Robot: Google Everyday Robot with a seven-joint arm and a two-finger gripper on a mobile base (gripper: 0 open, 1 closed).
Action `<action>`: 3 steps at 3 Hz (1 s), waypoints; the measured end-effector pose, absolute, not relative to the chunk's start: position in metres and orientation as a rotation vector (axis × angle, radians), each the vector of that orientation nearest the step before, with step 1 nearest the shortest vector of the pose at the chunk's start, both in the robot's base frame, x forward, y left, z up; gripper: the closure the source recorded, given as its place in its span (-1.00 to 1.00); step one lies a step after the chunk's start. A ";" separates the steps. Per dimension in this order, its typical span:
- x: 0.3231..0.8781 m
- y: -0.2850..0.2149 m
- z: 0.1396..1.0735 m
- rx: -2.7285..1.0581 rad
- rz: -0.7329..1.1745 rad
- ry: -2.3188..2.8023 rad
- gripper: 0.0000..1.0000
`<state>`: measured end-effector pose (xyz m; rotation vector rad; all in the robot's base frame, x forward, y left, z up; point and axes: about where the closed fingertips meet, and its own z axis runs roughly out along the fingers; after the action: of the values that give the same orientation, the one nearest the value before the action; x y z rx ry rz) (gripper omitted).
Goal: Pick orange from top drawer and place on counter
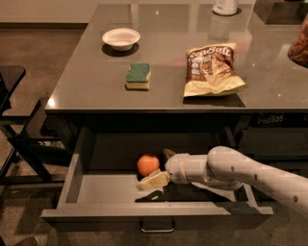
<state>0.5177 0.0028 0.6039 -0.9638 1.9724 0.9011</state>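
The orange (pixel 147 164) lies inside the open top drawer (pixel 115 212), near its back middle. My gripper (pixel 156 169) reaches into the drawer from the right and is open, right beside the orange. One pale finger (pixel 153 181) lies in front of and just below the orange, and a dark finger (pixel 168 153) sits behind it to the right. The fingers look apart, not closed on the fruit. The dark-grey counter (pixel 91 91) spans the top of the drawer unit.
On the counter stand a white bowl (pixel 121 38), a green-topped sponge (pixel 138 76) and a chip bag (pixel 211 68). A white container (pixel 225 6) is at the back edge. A dark chair frame (pixel 19 139) stands to the left of the drawer.
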 end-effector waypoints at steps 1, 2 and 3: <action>0.520 0.006 0.606 -0.968 0.904 1.980 -1.00; 0.520 0.006 0.606 -0.968 0.904 1.979 -1.00; 0.518 0.012 0.624 -0.982 0.894 1.920 -1.00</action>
<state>0.5184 0.0121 0.6240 -0.9816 1.9203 0.8945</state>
